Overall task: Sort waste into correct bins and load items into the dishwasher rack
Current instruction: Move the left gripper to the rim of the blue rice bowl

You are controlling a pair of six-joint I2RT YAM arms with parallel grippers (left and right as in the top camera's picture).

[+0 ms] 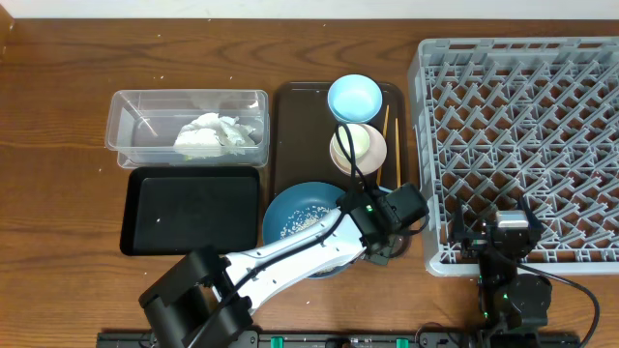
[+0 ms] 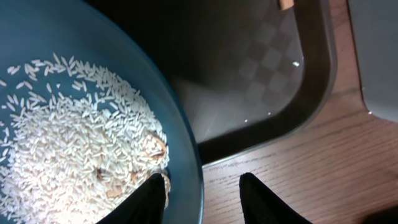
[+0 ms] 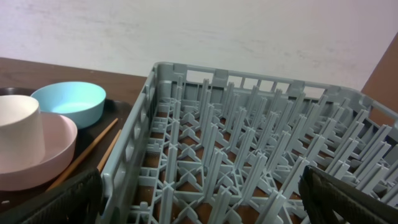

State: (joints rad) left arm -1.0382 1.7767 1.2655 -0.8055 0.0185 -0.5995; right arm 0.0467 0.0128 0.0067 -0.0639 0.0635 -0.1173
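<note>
Left tool point(image 2: 202, 180): straddles the deep-blue bowl point(image 1: 300, 217) rim, likely to tip it; whether clamped, cannot tell.
Rice point(image 2: 68, 137): loose inside that bowl.
Right tool point(image 3: 202, 202): spread, parked over the dishwasher rack point(image 3: 249, 162).

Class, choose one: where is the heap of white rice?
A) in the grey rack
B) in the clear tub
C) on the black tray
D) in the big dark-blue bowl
D: the rice lies heaped inside the big dark-blue bowl, as both the overhead and left wrist views show.

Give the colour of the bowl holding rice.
The bowl is deep blue, clearest in the left wrist view.
</note>
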